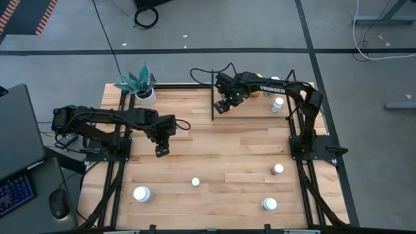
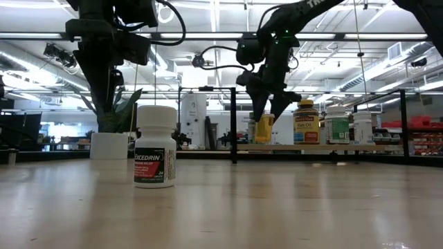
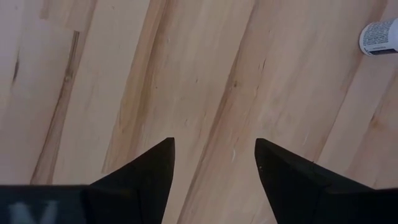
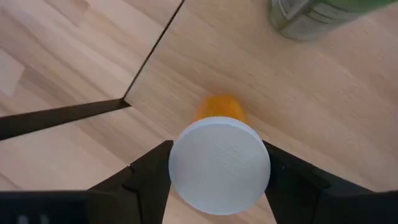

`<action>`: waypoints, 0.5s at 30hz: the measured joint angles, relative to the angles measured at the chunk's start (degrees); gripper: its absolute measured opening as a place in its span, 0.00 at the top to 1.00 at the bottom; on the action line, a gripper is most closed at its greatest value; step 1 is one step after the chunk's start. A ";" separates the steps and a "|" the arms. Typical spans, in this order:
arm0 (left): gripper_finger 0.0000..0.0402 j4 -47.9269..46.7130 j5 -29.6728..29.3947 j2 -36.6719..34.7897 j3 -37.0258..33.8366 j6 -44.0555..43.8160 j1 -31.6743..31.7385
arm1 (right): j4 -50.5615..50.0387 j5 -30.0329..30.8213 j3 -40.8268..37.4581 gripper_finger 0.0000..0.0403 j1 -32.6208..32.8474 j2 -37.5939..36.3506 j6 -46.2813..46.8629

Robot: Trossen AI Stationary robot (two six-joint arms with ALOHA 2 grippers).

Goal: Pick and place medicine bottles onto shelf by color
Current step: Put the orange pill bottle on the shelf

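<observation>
Nearest the low camera, a white bottle (image 2: 155,146) with a white cap and a red-lettered label stands upright on the counter (image 1: 227,162). Further back, an orange bottle (image 4: 219,152) with a pale round cap sits at the corner of the shelf (image 4: 323,99), just beside its black frame. The right end effector (image 4: 219,168) has its fingers open on either side of that cap, the arm reaching from the right edge across the shelf and bent downward. The left end effector (image 3: 214,165) hangs over bare counter with its fingers apart, gripping nothing. More bottles stand on the shelf beyond.
</observation>
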 joint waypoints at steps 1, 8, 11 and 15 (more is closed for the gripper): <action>0.43 0.00 -0.01 0.00 0.00 0.00 0.00 | 0.19 0.02 0.00 0.43 0.02 0.00 0.00; 0.43 -0.02 0.00 0.00 0.00 0.00 0.00 | 2.27 0.26 0.00 0.42 0.02 0.00 0.02; 0.43 -0.03 0.01 0.00 0.00 0.00 0.00 | 2.34 0.31 0.00 0.41 0.02 0.00 0.02; 0.43 -0.03 0.01 0.00 0.00 0.07 0.00 | 2.34 0.22 0.00 0.38 -0.02 0.00 -0.46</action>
